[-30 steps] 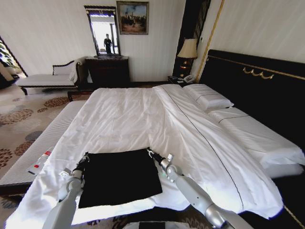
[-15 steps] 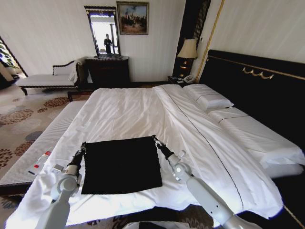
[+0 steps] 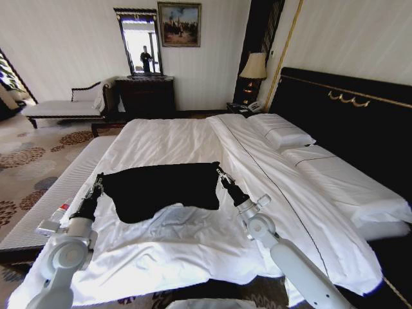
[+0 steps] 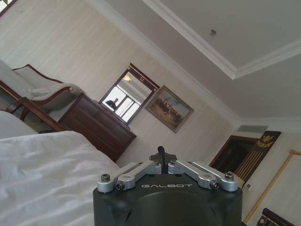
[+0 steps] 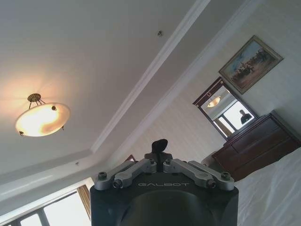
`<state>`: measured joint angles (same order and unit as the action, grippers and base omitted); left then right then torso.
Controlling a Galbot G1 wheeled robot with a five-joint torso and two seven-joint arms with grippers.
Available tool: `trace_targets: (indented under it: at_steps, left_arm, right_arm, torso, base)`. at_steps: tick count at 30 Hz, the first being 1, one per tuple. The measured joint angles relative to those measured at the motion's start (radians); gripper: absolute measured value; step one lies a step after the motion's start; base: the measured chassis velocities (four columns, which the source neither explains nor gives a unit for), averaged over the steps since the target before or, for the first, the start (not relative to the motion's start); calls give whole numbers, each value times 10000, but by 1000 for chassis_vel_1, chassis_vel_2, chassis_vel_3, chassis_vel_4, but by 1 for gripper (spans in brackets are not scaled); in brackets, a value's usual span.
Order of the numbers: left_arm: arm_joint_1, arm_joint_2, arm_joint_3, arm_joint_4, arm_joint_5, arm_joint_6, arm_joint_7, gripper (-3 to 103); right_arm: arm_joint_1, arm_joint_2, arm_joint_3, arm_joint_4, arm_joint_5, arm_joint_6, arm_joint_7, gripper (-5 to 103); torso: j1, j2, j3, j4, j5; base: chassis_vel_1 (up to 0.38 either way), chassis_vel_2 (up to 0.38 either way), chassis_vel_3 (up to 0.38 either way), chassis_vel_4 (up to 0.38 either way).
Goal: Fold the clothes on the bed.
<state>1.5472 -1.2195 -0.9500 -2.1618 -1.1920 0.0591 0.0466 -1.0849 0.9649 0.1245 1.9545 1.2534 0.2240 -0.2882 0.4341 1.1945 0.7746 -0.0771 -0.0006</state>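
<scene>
Both tools work as a pair: our left tool [image 3: 98,181] and right tool [image 3: 221,171] are each pinched shut on a corner of the black T-shirt [image 3: 161,187], holding it stretched between them, lifted above the white-sheeted bed [image 3: 167,141]. Its middle sags below the tools toward the rumpled sheet. We judge the fabric light, limp and prone to bunching, so corners and hem edges give us the surest hold.

The bed [image 3: 193,138] carries rumpled white sheets [image 3: 174,238], two white pillows [image 3: 281,132] by the headboard, and the black T-shirt's [image 3: 161,187] sagging hem.
</scene>
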Motion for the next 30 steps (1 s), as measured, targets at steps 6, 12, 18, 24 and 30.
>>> trace_targets:
  at_steps: [6, 12, 18, 24, 30]
  left_arm:
    - [1666, -347, -1025, -2146, -50, -24, -71, 1]
    - [2143, -99, -1879, -3366, -650, 484, -584, 1]
    - [620, 263, -412, -937, 821, 926, -798, 1]
    - [-1848, 489, 1503, 4051, 1968, 901, -744, 1]
    - [-4536, 472, 2838, 7533, 2274, 238, -324, 1]
  right_arm:
    - [-1292, -444, 994, 2041, -210, -248, 591, 1]
    - [-1226, -626, 1437, 3539, -101, -1099, 2509, 1]
    - [234, -128, 131, 1618, -579, -2442, 4462, 1]
    - [2061, 1473, -1786, -2873, -488, -2966, 4741, 1]
    - [3579, 2820, -2456, -5934, -982, -2787, 3707, 1]
  torso:
    - [-2, 1, -1, 2, 2]
    - [-3, 2, -2, 1, 3]
    - [-3, 1, 1, 1, -1]
    - [3, -6, 6, 4, -7]
    - [3, -5, 4, 2, -4]
  base:
    - [0, 0, 0, 0]
    - [0, 0, 0, 0]
    - [0, 0, 0, 0]
    - [0, 0, 0, 0]
    - [0, 0, 0, 0]
